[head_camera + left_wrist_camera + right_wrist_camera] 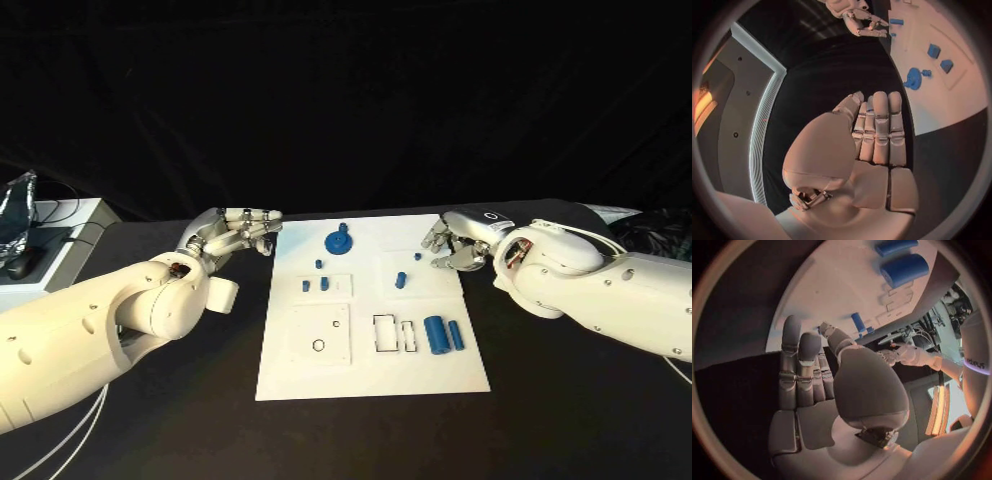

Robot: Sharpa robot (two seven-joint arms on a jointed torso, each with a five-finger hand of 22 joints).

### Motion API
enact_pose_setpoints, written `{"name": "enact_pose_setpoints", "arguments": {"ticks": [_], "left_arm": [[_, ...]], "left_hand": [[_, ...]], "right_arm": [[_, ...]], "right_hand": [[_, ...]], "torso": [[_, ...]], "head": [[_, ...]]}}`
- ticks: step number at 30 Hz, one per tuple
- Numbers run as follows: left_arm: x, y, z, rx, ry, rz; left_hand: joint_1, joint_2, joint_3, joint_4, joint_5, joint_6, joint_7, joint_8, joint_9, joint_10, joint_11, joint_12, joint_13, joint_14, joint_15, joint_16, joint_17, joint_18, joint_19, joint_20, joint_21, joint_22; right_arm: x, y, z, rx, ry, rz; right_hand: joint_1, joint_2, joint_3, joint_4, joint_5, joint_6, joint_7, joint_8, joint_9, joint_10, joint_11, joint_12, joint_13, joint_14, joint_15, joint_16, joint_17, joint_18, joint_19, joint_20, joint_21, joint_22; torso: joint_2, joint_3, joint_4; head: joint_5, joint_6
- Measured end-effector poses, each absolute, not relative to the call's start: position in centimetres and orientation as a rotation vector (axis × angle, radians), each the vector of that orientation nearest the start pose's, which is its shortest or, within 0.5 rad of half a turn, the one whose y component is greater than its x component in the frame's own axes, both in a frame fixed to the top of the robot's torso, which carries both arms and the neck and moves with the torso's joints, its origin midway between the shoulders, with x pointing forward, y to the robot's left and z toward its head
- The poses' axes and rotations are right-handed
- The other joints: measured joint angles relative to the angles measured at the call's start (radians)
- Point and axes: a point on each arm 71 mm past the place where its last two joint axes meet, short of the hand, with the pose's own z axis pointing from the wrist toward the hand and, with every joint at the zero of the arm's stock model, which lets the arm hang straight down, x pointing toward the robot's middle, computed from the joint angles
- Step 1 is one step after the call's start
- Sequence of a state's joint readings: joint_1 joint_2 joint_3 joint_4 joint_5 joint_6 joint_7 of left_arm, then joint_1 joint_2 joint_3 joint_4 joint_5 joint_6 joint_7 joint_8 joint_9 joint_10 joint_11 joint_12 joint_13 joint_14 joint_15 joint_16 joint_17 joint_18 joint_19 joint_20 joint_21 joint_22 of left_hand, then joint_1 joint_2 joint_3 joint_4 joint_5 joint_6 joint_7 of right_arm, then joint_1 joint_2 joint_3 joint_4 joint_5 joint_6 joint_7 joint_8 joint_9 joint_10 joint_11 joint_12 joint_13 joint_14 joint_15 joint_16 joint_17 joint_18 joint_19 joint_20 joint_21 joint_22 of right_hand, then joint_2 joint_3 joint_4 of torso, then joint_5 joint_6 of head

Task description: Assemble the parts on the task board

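- Nearest on the white rectangular task board (372, 380) is a bare stretch of plate; the board lies flat in the middle of the black table (577, 420).
- Next back, toward the board's right side, a thick blue cylinder (437, 334) lies flat with a thinner blue rod (456, 335) just beside it on the right. Both are large in the right wrist view, the thick one (904, 270) and the thin one (893, 246).
- Left of the cylinder are two black-outlined rectangular slots (394, 334), and further left a raised white square panel with a small oval hole (317, 334).
- Further back, two small blue pegs (315, 285) stand close together on the board's left half; a small blue block (400, 281) sits on the right half, with a tiny blue piece (418, 257) just behind it.
- Near the far edge lies a round blue gear-like disc (338, 243), with a small blue stub just in front of it; the left wrist view shows the disc (912, 79) too.
- The left hand (238, 233) hovers off the board's far left corner over the black table, holding nothing; in its wrist view the fingers (879, 130) lie straight and side by side.
- The right hand (459, 243) is at the board's far right edge, empty as well, fingers (795, 360) bent.
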State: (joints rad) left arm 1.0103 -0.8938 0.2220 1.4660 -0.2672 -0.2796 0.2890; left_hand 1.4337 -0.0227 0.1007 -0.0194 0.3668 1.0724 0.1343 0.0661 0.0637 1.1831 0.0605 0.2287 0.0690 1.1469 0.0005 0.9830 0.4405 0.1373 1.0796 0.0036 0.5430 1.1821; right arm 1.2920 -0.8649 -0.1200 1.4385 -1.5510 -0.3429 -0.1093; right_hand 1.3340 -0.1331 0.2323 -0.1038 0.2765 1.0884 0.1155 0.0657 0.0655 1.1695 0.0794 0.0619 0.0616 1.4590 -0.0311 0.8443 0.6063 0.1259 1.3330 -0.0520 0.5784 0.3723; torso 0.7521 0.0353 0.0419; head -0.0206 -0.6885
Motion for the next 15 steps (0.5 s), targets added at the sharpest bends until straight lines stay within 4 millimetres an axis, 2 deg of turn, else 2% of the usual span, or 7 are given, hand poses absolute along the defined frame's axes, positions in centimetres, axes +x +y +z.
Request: {"name": "enact_pose_setpoints", "arguments": {"ticks": [3, 5, 7, 11, 15], "left_arm": [[49.5, 25.5, -18.2, -1.051, 1.387, -1.459], [49.4, 25.3, -18.1, -1.063, 1.379, -1.477], [49.3, 25.3, -18.1, -1.069, 1.375, -1.489], [49.2, 25.2, -18.0, -1.081, 1.367, -1.507], [49.1, 25.2, -18.0, -1.088, 1.362, -1.514]], "left_hand": [[0.005, 0.005, -0.011, 0.003, 0.0, 0.0, 0.0, 0.0, 0.0, 0.0, 0.0, 0.0, 0.0, 0.0, 0.0, -0.006, 0.01, 0.0, 0.0, 0.0, -0.004, 0.0], [0.005, 0.005, -0.011, 0.003, 0.0, 0.0, 0.0, 0.0, 0.0, 0.0, 0.0, 0.0, 0.0, 0.0, 0.0, -0.006, 0.012, 0.0, 0.0, 0.0, -0.004, 0.0], [0.01, 0.009, -0.021, 0.007, 0.0, 0.0, 0.0, 0.0, 0.0, 0.0, 0.0, 0.0, 0.0, 0.0, 0.0, -0.013, 0.025, 0.0, 0.004, 0.004, -0.009, 0.001], [0.01, 0.009, -0.021, 0.007, 0.0, 0.0, 0.0, 0.0, 0.0, 0.0, 0.0, 0.0, 0.0, 0.0, 0.0, -0.013, 0.029, 0.0, 0.004, 0.004, -0.009, 0.003], [0.01, 0.009, -0.021, 0.007, 0.0, 0.0, 0.0, 0.0, 0.0, 0.0, 0.0, 0.0, 0.0, 0.0, 0.0, -0.013, 0.029, 0.0, 0.004, 0.004, -0.008, 0.003]], "right_arm": [[50.8, -23.4, -17.3, -0.257, 1.595, 0.414], [50.8, -23.0, -17.5, -0.266, 1.59, 0.393], [50.9, -22.7, -17.6, -0.273, 1.585, 0.383], [50.9, -21.8, -17.9, -0.286, 1.576, 0.377], [51.0, -21.4, -18.1, -0.291, 1.576, 0.374]], "right_hand": [[0.012, -0.018, 0.002, 0.029, 0.0, -0.003, 0.003, 0.0, 0.001, -0.024, 0.007, 0.0, 0.0, -0.014, 0.014, 0.062, 0.054, 0.01, 0.007, 0.011, 0.016, 0.031], [0.019, -0.025, 0.002, 0.046, 0.0, -0.005, 0.003, 0.0, 0.001, -0.023, 0.007, 0.0, 0.0, -0.019, 0.015, 0.089, 0.074, 0.021, 0.003, 0.015, 0.027, 0.052], [0.019, -0.025, 0.008, 0.056, 0.0, -0.008, 0.001, 0.0, 0.001, -0.023, 0.007, 0.0, 0.0, -0.021, 0.013, 0.109, 0.085, 0.028, 0.003, 0.015, 0.03, 0.07], [0.019, -0.025, 0.019, 0.066, 0.0, -0.008, 0.001, 0.0, 0.001, -0.023, 0.007, 0.0, 0.0, -0.025, 0.017, 0.127, 0.093, 0.029, 0.001, 0.017, 0.035, 0.098], [0.019, -0.025, 0.036, 0.075, 0.001, 0.003, 0.012, 0.0, 0.001, -0.01, 0.009, 0.0, 0.0, -0.025, 0.017, 0.148, 0.097, 0.03, 0.001, 0.017, 0.042, 0.125]], "torso": [[-0.002, -0.0025, -0.0004], [-0.003, -0.0032, -0.0004], [-0.002, -0.0037, -0.0004], [-0.002, -0.0036, 0.0003], [-0.002, -0.0036, 0.0018]], "head": [[-0.002, -0.001], [-0.005, -0.001], [-0.006, -0.001], [-0.009, -0.001], [-0.011, -0.001]]}}
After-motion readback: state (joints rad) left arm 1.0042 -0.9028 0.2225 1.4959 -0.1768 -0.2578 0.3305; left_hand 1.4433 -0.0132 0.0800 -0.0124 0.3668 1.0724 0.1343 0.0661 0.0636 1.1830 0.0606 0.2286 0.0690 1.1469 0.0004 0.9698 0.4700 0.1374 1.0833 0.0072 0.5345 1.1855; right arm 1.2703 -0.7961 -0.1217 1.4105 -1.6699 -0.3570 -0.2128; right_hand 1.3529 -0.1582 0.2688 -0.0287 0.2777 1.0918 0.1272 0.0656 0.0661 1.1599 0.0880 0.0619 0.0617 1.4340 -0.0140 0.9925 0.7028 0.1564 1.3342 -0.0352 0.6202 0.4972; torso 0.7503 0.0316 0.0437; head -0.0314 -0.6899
